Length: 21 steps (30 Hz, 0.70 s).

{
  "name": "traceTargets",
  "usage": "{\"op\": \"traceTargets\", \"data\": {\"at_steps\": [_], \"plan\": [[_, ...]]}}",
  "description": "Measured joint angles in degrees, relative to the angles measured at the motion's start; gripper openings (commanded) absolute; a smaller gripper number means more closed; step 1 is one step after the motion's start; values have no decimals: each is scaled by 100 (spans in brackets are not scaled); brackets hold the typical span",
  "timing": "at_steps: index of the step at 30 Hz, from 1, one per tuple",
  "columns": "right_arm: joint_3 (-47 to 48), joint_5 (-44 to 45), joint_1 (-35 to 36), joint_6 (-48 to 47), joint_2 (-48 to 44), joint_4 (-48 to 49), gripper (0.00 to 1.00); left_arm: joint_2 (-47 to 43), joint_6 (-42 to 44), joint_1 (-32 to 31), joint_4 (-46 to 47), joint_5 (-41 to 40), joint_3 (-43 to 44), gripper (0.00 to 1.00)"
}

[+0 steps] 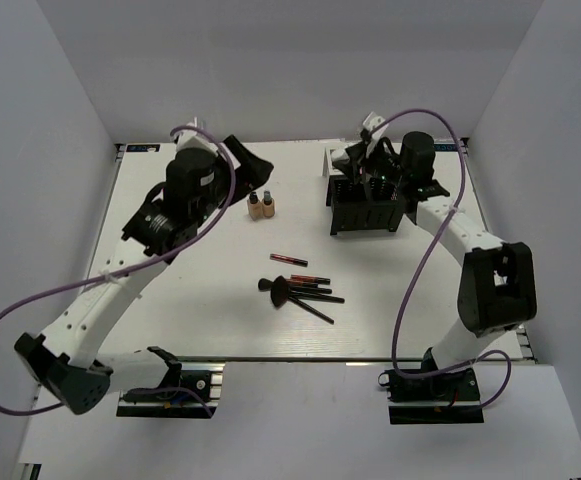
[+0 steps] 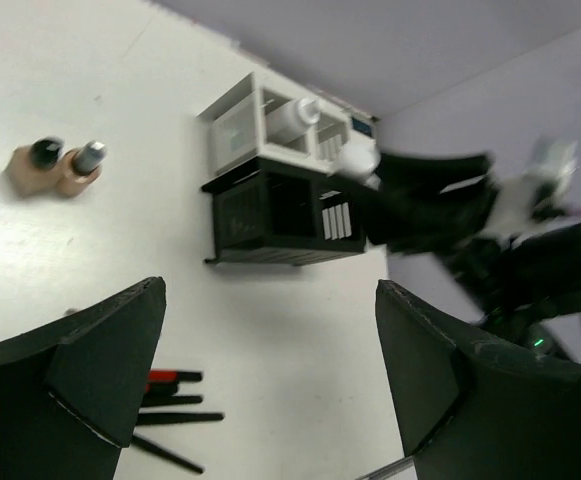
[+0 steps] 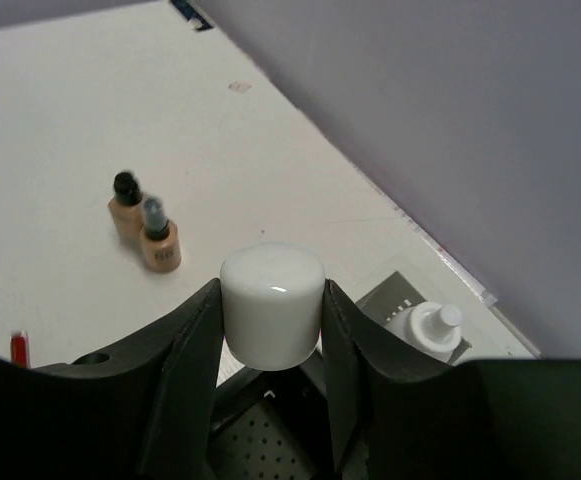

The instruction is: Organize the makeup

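Observation:
My right gripper [image 3: 271, 305] is shut on a small white jar [image 3: 272, 300] and holds it above the black mesh box [image 3: 270, 440]. It shows at the back right in the top view [image 1: 355, 158]. A white-capped bottle [image 3: 425, 330] lies just beyond, in a white organizer [image 2: 235, 130]. Two tan dark-capped bottles [image 1: 261, 206] stand side by side mid-table, also in the left wrist view [image 2: 55, 165]. A red pencil [image 1: 288, 259] and a cluster of black brushes and pencils [image 1: 300, 290] lie in front. My left gripper [image 1: 245, 158] is open and empty above the table [image 2: 270, 370].
The black mesh box [image 1: 368, 208] stands at the back right with the white organizer behind it. Grey walls close in the table on the left, back and right. The right arm's purple cable loops over the box area.

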Motion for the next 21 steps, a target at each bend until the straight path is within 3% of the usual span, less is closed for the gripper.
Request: {"op": "traceTargets", "data": {"at_steps": [8, 21], "plan": [[1069, 76, -352, 1727, 994, 448, 29, -1062, -350, 0, -256, -323, -1303, 95], [1792, 59, -717, 3187, 2055, 931, 29, -1211, -518, 0, -302, -472, -1462, 96]]}}
